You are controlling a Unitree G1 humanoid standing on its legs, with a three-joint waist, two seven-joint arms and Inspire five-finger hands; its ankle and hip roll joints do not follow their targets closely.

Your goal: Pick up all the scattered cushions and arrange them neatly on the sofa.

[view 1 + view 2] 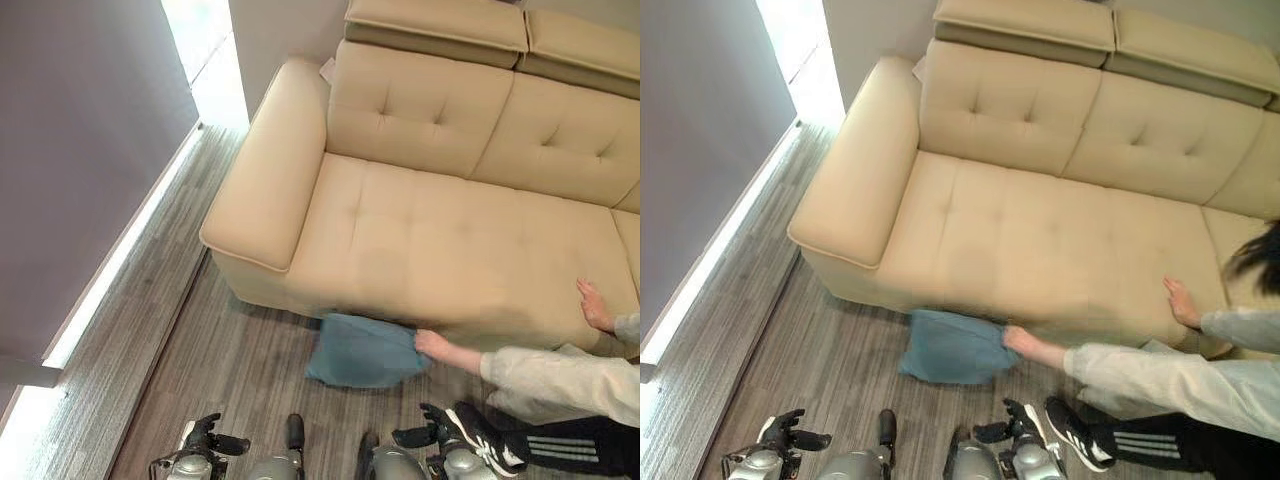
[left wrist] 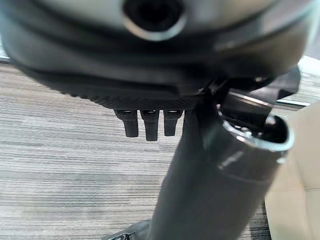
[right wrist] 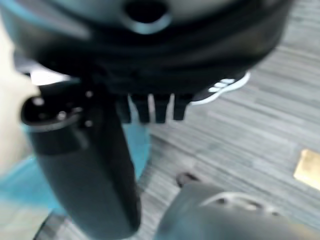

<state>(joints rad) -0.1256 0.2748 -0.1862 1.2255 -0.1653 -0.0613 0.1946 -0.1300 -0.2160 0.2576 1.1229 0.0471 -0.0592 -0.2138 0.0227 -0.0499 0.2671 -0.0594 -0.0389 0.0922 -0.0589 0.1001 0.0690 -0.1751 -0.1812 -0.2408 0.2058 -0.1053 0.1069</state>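
While the beige sofa (image 1: 440,230) sits bare, a blue cushion (image 1: 362,352) lies on the floor against its front edge, gripped by a person's hand (image 1: 432,344). Both robot hands, left hand (image 1: 205,438) and right hand (image 1: 430,432), hang relaxed, grasping nothing.

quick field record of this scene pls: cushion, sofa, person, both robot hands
cushion: one blue cushion on the wood floor, against the sofa's front edge
sofa: beige sofa, no cushion lying on its seat
person: crouched at the robot's right; one hand on the cushion, the other hand resting on the seat's front edge
left hand: left hand well above the floor, fingers relaxed, holding nothing
right hand: right hand well above the floor, fingers relaxed, holding nothing, short of the cushion
task state: cushion not yet on the sofa
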